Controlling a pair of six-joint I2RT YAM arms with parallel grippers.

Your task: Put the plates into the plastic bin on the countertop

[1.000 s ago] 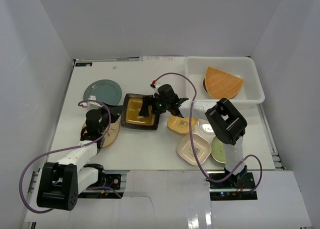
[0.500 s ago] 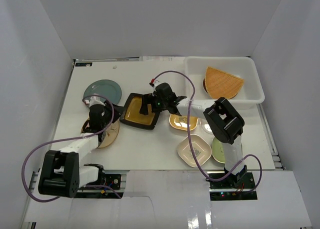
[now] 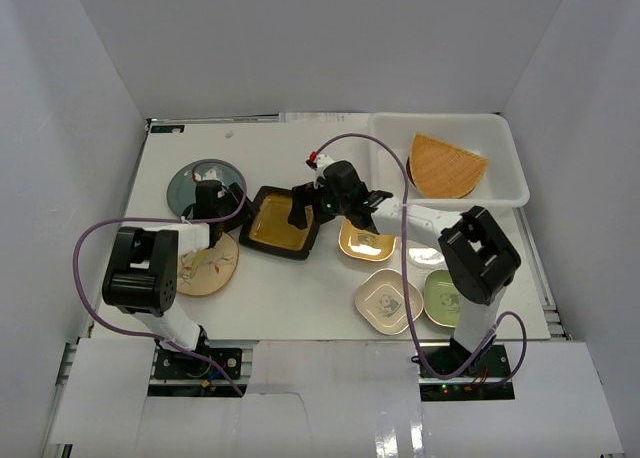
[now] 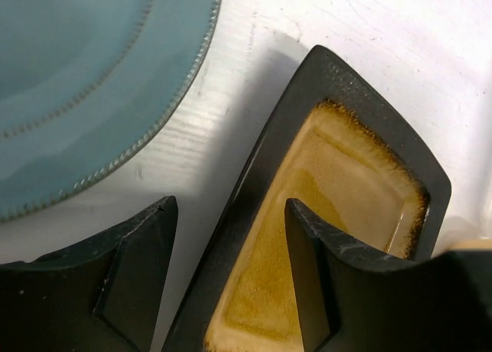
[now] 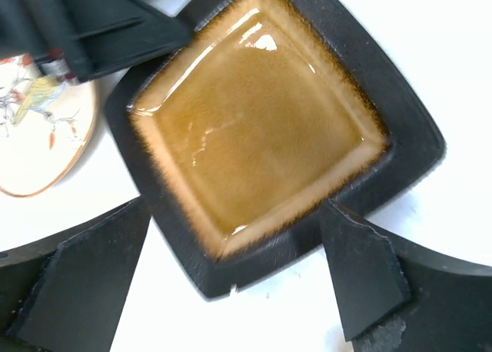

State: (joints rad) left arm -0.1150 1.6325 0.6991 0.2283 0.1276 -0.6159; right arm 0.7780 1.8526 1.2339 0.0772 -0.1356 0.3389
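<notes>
The black-rimmed plate (image 3: 280, 225) lies at 8 o'clock from the bin (image 3: 512, 158). It looks glazed, stiff, rather heavy and slippery. The left gripper (image 4: 231, 206) straddles its raised rim with jaws apart, and the right gripper (image 5: 234, 214) is spread wide too. The rim seems the best hold.

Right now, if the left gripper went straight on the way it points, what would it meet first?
Probably the black-rimmed yellow plate: its dark rim lies between the open fingers of the left gripper, one over the glaze, one beside it over the countertop. Height above the rim is unclear.
</notes>
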